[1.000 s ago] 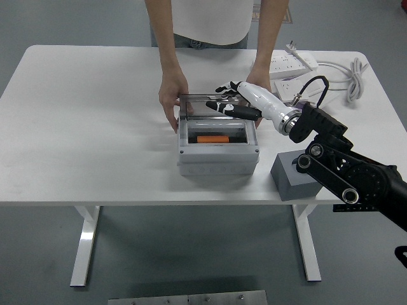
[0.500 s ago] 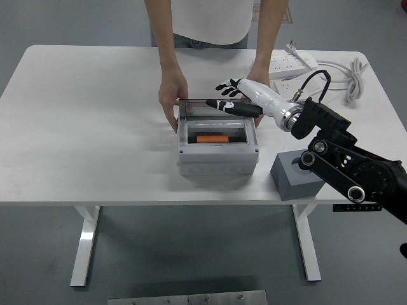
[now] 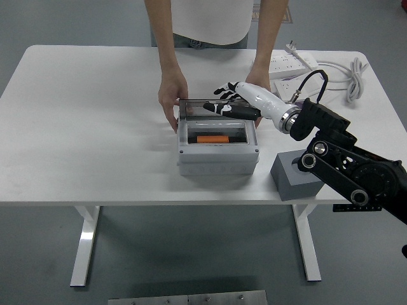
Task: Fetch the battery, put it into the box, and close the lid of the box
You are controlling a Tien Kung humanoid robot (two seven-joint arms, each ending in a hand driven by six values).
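Observation:
A grey box [image 3: 218, 151] stands in the middle of the table, open at the top. An orange battery [image 3: 212, 138] lies inside it. The clear lid [image 3: 210, 108] is raised at the box's far edge. My right hand [image 3: 227, 103] reaches in from the right with its fingers spread over the lid's top edge and holds nothing. A person at the far side steadies the box, one hand [image 3: 172, 95] at its left rear corner and the other hand [image 3: 258, 79] behind my hand.
A dark grey block [image 3: 297, 176] stands on the table right of the box, under my right arm. A white power strip [image 3: 292, 64] and its coiled cable [image 3: 351, 77] lie at the back right.
My right hand has shifted slightly left and up along the lid's top edge. The box, battery and person's hands have stayed in place.

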